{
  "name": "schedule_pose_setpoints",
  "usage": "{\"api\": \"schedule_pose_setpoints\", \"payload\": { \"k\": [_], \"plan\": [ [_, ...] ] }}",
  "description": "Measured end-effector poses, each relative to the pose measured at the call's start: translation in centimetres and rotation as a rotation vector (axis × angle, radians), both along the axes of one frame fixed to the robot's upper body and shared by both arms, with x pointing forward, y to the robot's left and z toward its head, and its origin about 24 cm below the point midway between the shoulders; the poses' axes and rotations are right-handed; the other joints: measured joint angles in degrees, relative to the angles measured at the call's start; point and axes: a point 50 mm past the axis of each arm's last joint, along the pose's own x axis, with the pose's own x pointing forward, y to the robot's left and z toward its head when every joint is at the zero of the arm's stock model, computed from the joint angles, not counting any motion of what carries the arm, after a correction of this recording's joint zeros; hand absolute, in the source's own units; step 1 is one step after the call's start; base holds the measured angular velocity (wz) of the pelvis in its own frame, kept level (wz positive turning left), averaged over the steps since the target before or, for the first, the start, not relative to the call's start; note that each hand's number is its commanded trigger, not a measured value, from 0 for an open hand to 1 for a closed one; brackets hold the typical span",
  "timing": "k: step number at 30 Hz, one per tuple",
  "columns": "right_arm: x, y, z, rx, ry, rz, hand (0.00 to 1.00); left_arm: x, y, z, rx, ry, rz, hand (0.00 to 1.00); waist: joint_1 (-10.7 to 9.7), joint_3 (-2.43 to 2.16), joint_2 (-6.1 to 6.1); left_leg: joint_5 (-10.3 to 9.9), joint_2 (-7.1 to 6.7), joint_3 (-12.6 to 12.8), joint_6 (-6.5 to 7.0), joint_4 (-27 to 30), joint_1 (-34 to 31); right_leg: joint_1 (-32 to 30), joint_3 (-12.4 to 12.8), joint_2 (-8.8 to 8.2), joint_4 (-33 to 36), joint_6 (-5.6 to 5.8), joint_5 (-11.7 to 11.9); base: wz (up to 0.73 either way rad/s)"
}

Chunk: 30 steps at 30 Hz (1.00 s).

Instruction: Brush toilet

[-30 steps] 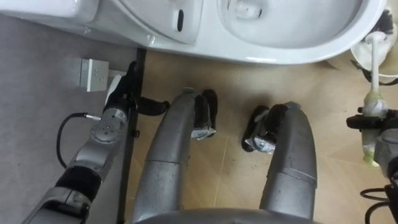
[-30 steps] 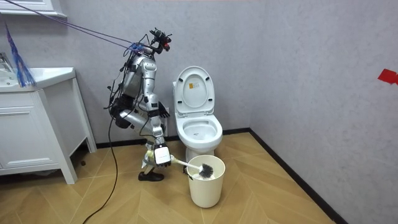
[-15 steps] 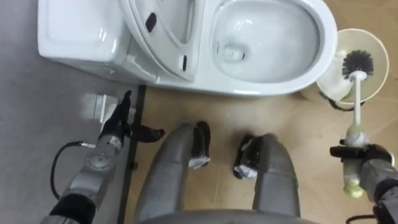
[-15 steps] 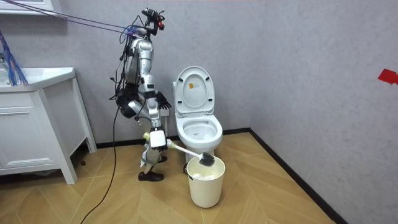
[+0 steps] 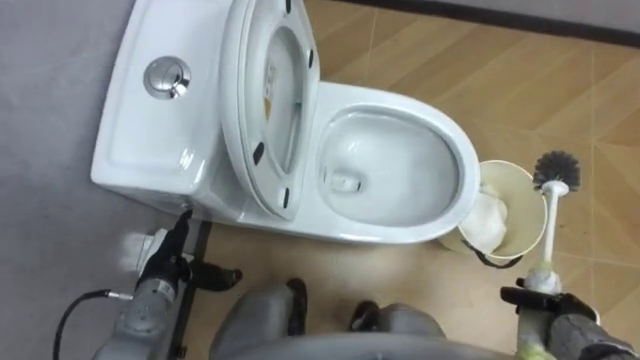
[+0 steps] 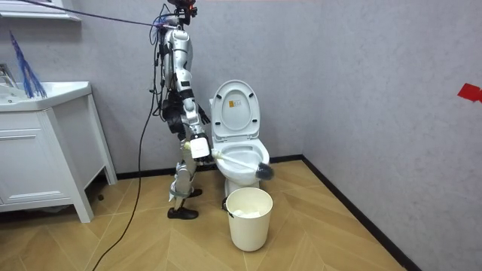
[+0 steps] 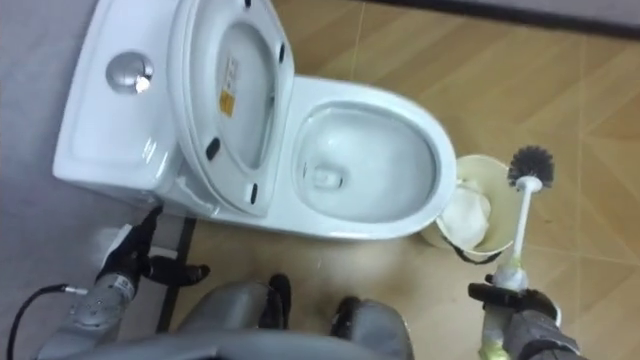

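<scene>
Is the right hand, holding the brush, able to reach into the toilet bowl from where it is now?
Probably yes. The right hand grips the brush, whose head hangs by the bin, just beside the toilet bowl. The seat and lid stand raised, so nothing I can see blocks the way.

**Lower right, eye views:** the bottom edge is cutting off the right hand (image 5: 562, 333) where it is clasping the toilet brush (image 5: 549, 225), and is taking the handle's lower end with it.

**Lower left:** the left hand (image 5: 166, 268) is covering part of a white wall fitting (image 5: 135, 250), which is too blurred to identify.

**Centre right:** the toilet (image 5: 135, 135) bowl is hiding the bin's (image 5: 525, 225) left edge.

**Room view:** the brush head is showing as a dark blur, and both hands are appearing too small to read.
</scene>
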Motion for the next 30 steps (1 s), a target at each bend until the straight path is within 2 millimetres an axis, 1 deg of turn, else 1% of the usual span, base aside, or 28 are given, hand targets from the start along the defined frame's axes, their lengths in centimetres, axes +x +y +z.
{"api": "schedule_pose_setpoints", "payload": {
  "k": [1, 4, 6, 7, 8, 10, 11, 13, 14, 17, 20, 25, 27, 30],
  "plan": [
    [0.1, 0.0, 0.0, -0.008, 0.002, 0.016, 1.00, -0.4, 0.0, 0.1, 0.000, 0.001, 0.000, 0.00, 0.1, -0.01, -0.07, 0.0, -0.01, -0.2, -0.02, -0.2, 0.9, 1.4, -0.1, 0.24, -1.0, 0.15, 0.2, 0.06],
    [1.0, 0.1, 0.3, -0.050, 0.012, 0.136, 1.00, -1.5, 0.1, 0.3, 0.041, 0.016, -0.035, 0.00, 0.4, -0.03, -0.35, 0.0, -0.07, -0.3, -0.06, -1.2, 3.7, 4.8, -0.4, 0.67, -3.5, 0.25, 0.6, 0.03],
    [1.8, 0.3, 0.5, -0.075, 0.000, 0.202, 1.00, -1.6, 0.2, 0.8, 0.068, -0.003, -0.055, 0.00, 0.5, -0.03, -0.37, -0.1, -0.10, -0.5, -0.22, -2.2, 5.0, 6.0, -0.6, 0.72, -3.9, 0.26, 0.7, 0.04],
    [2.4, 0.3, 0.7, -0.093, -0.012, 0.244, 1.00, -1.6, 0.2, 1.0, 0.090, -0.008, -0.075, 0.00, 1.1, -0.03, -0.32, 0.0, -0.14, -0.5, -0.31, -2.5, 5.6, 6.4, -0.7, 0.69, -3.9, 0.26, 0.7, 0.03],
    [2.8, 0.4, 0.9, -0.108, -0.022, 0.279, 1.00, -1.4, 0.2, 1.3, 0.118, -0.020, -0.101, 0.00, 1.8, -0.01, -0.23, -0.1, -0.16, -0.8, -0.39, -2.6, 6.1, 7.1, -0.8, 0.74, -4.0, 0.25, 0.7, 0.07],
    [3.1, 0.4, 1.0, -0.128, -0.022, 0.324, 1.00, -1.2, 0.1, 1.8, 0.162, -0.040, -0.139, 0.00, 1.8, 0.12, -0.10, -0.1, -0.38, -1.8, -0.44, -2.9, 7.1, 8.9, -1.8, 0.89, -4.9, 0.34, 1.0, 0.26],
    [3.4, 0.5, 1.2, -0.141, -0.029, 0.353, 1.00, -1.2, 0.0, 2.3, 0.186, -0.062, -0.156, 0.00, 2.0, 0.02, -0.05, -0.1, -0.51, -2.4, -0.48, -2.8, 7.3, 9.4, -2.2, 0.86, -4.9, 0.35, 1.0, 0.27],
    [4.1, 0.7, 1.5, -0.165, -0.048, 0.408, 1.00, -0.8, 0.0, 3.1, 0.220, -0.103, -0.176, 0.00, 3.0, 0.02, 0.07, -0.1, -0.51, -2.6, -0.49, -2.4, 7.0, 9.4, -2.5, 0.88, -4.8, 0.35, 1.0, 0.12],
    [4.3, 0.8, 1.6, -0.177, -0.050, 0.444, 1.00, -0.4, -0.1, 3.7, 0.258, -0.133, -0.201, 0.00, 3.4, 0.05, 0.14, -0.1, -0.61, -3.1, -0.50, -2.1, 6.9, 9.5, -2.9, 0.88, -4.8, 0.35, 1.0, 0.14],
    [4.6, 1.1, 1.6, -0.178, -0.056, 0.500, 1.00, 0.1, -0.1, 5.1, 0.358, -0.193, -0.258, 0.00, 3.9, 0.05, 0.13, -0.1, -0.88, -3.9, -0.49, -1.9, 6.8, 9.8, -3.9, 0.76, -5.1, 0.41, 0.9, 0.19],
    [4.7, 1.1, 1.6, -0.174, -0.050, 0.530, 1.00, 0.1, -0.2, 5.8, 0.412, -0.209, -0.306, 0.00, 4.9, 0.00, 0.14, 0.0, -0.87, -4.0, -0.59, -1.7, 6.8, 10.0, -3.9, 0.98, -5.7, 0.40, 0.9, 0.00],
    [4.9, 1.1, 1.6, -0.193, -0.036, 0.622, 1.00, -0.1, -0.2, 6.3, 0.429, -0.243, -0.307, 0.00, 5.1, 0.03, 0.40, 0.1, -0.84, -4.3, -0.67, -1.9, 6.8, 10.1, -4.3, 1.06, -5.6, 0.39, 0.9, 0.05],
    [5.0, 1.1, 1.6, -0.211, -0.020, 0.672, 1.00, 0.1, -0.1, 6.6, 0.451, -0.271, -0.301, 0.00, 5.1, 0.10, 0.61, 0.1, -0.77, -4.4, -0.71, -2.0, 6.5, 10.0, -4.6, 1.08, -5.5, 0.39, 0.9, 0.05],
    [4.8, 1.4, 1.4, -0.223, 0.019, 0.739, 1.00, 0.7, -0.2, 7.0, 0.511, -0.312, -0.315, 0.00, 5.3, 0.41, 1.09, 0.2, -0.77, -4.6, -0.83, -2.0, 6.0, 9.9, -4.8, 1.12, -5.7, 0.28, 1.0, 0.01]
  ]
}}
